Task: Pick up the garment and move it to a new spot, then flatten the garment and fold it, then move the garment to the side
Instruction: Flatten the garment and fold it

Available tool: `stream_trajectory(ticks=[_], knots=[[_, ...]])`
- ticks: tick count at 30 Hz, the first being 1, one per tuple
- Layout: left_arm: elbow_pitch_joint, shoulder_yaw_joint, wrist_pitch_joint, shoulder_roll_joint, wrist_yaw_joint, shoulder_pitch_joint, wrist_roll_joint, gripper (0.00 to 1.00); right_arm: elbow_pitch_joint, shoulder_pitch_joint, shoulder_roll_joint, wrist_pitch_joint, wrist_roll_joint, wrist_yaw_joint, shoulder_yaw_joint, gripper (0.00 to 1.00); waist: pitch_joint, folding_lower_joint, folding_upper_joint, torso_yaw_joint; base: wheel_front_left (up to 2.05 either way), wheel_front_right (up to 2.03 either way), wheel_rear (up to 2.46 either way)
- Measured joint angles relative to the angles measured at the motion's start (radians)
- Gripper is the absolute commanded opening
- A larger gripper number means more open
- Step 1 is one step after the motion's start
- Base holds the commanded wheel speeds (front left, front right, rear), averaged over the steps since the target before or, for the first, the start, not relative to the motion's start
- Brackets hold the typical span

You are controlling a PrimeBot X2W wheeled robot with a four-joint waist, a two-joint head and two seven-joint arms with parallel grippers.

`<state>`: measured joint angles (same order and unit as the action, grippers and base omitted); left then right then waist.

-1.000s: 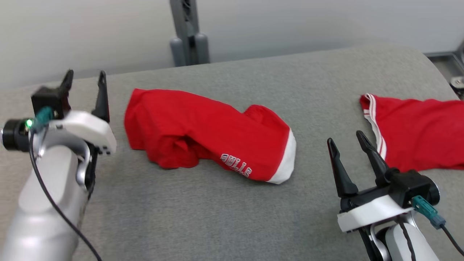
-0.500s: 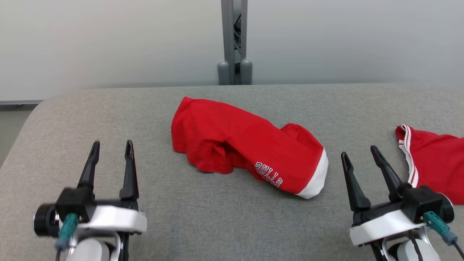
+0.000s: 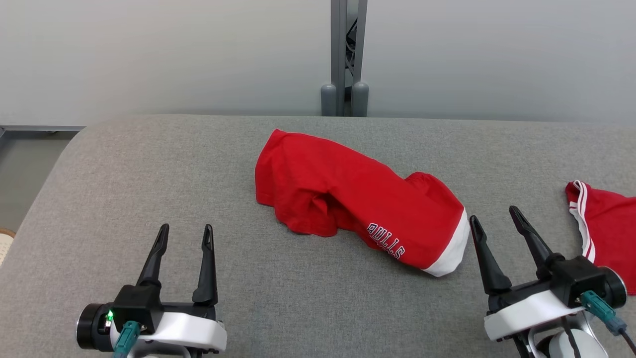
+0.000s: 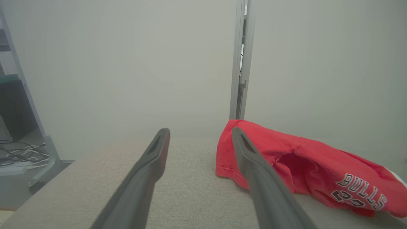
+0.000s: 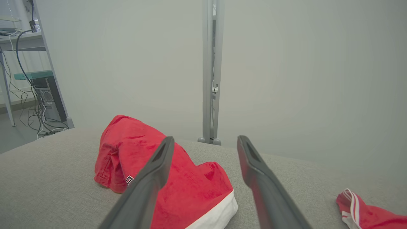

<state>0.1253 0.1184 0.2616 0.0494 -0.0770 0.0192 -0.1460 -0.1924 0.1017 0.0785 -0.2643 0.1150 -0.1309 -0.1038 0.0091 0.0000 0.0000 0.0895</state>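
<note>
Since a second ago the head camera has swung and levelled, so the whole scene sits differently in view. The left arm has also drawn back from a pose at the far left, and the left tool [image 3: 186, 227] now hovers well above the near left of the tabletop [image 3: 149, 174], fingers spread and holding nothing. The right tool [image 3: 492, 214] is likewise spread and empty, poised just beside the white hem of the garment [image 3: 357, 209]. That garment is a red piece lettered BULLS, lying bunched near the middle of the tabletop, with a fold and a dark hollow on its near side. The likeliest slip is a grab at the wrong cloth, because a second red garment [image 3: 608, 233] with white stripes lies just right of the right tool and the arm could snag it on a sideways sweep. A pinch on one loose layer of the bunched piece would probably lift it twisted, making flattening harder. The grey woven cover may also drag at the fabric if it is slid rather than lifted. Behind the tabletop stands a plain pale wall [image 3: 149, 49] with a grey metal post [image 3: 344, 54] at its far edge. A strip of floor [image 3: 25, 174] shows at the left.
</note>
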Motion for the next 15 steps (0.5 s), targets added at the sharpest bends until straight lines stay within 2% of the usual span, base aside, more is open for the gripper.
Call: stream_trajectory(ticks=[7, 13, 15], knots=[[0.014, 0.034, 0.0, 0.0, -0.002, 0.027, 0.012, 1.0, -0.096, 0.104, 0.049, 0.0, -0.011, 0.0, -0.023, 1.0, 0.033, 0.0, 0.0, 0.016, 0.0, 0.0, 0.0], [0.032, 0.073, 0.0, 0.0, -0.002, 0.062, 0.014, 1.0, -0.322, 0.295, 0.103, 0.0, 0.033, 0.0, -0.073, 1.0, 0.092, 0.0, 0.0, 0.046, 0.0, 0.0, 0.0], [0.035, 0.088, 0.0, -0.001, 0.003, 0.083, 0.014, 1.0, -0.448, 0.397, 0.142, 0.001, 0.051, 0.0, -0.09, 1.0, 0.123, 0.0, 0.0, 0.071, 0.0, 0.0, 0.0]])
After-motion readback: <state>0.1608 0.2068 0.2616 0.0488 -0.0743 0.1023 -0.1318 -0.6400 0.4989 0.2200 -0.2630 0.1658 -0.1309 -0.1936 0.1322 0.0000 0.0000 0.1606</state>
